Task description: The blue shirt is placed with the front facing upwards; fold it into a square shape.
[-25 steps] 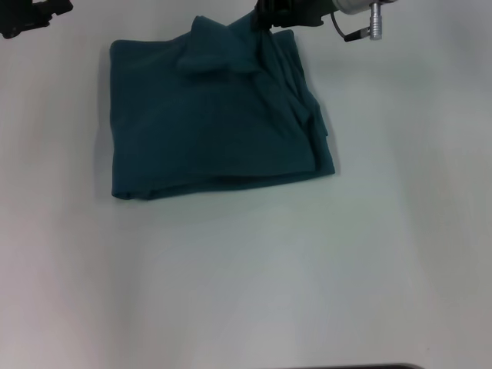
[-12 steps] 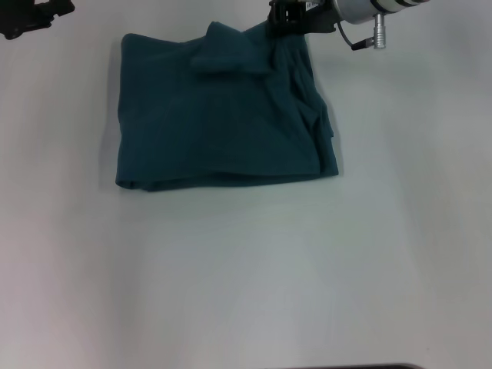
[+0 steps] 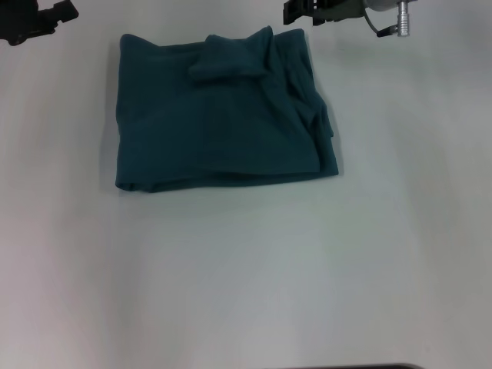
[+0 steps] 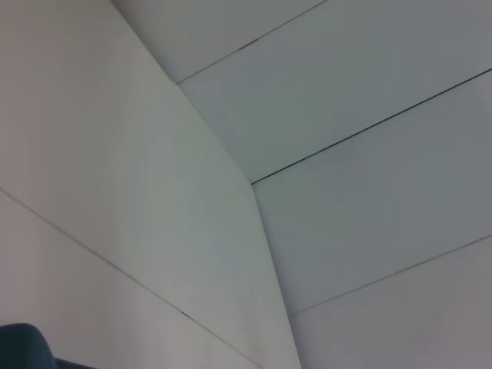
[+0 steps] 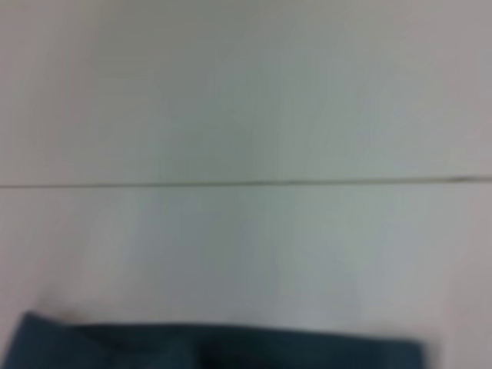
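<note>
Take the blue shirt [image 3: 219, 115] as your landmark: it lies on the white table [image 3: 254, 269], folded into a roughly rectangular bundle, wider than it is deep, in the far half of the surface. Its near edge runs fairly straight, with a thin doubled hem showing along it. Its right side is rumpled, with several overlapping layers stepping out toward the near right corner. On top, close to the far edge and a little right of the middle, you have a loose flap of cloth bunched into a raised fold. No lettering or collar shows on the upward face.

Your right gripper [image 3: 311, 11] sits just beyond the shirt's far right corner, at the top edge of the head view. It is near that corner but apart from the cloth, with nothing in it. You cannot tell from these views whether its fingers are spread or pressed together, since only dark parts of the mount and a silver connector beside it are visible. The right wrist view gives you a strip of the shirt [image 5: 223, 346] along one edge, with bare table past it.

Your left gripper [image 3: 38, 19] is off beyond the shirt's far left corner, well apart from the cloth. Its fingers cannot be read. The left wrist view shows pale wall panels and a small dark teal corner of the shirt [image 4: 23, 346].
</note>
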